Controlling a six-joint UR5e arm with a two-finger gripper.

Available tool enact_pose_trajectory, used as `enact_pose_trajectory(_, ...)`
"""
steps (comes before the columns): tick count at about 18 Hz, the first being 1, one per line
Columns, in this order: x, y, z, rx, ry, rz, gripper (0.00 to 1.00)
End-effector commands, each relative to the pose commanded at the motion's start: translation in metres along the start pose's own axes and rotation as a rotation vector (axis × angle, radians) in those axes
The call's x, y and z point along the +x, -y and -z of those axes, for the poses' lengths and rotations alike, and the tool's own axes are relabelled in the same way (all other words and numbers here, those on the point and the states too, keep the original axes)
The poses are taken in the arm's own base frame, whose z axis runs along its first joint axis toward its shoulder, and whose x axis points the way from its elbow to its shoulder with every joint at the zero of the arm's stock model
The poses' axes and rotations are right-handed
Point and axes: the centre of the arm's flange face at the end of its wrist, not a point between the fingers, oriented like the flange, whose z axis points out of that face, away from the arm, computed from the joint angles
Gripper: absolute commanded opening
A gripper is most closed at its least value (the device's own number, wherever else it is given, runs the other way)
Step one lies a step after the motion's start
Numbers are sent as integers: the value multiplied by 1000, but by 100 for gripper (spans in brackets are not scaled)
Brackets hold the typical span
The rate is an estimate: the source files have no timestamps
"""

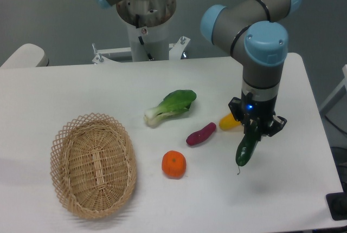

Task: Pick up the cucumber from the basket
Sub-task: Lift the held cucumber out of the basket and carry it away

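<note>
The dark green cucumber [246,149] hangs tilted from my gripper [253,131], its lower tip just above the white table at the right. The gripper is shut on the cucumber's upper end. The oval wicker basket [93,163] stands at the front left of the table, far from the gripper, and nothing shows inside it.
A yellow vegetable [228,122] lies partly hidden behind the gripper. A purple sweet potato [200,134], an orange [174,164] and a bok choy [171,106] lie in the middle of the table. The arm's base [145,16] stands at the back.
</note>
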Motion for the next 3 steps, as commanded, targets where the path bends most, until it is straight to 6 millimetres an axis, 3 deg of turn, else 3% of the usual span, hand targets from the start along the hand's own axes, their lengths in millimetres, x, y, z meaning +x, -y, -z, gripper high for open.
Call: enact_pose_trajectory(3,0,0,-1,-2,-1,0,20)
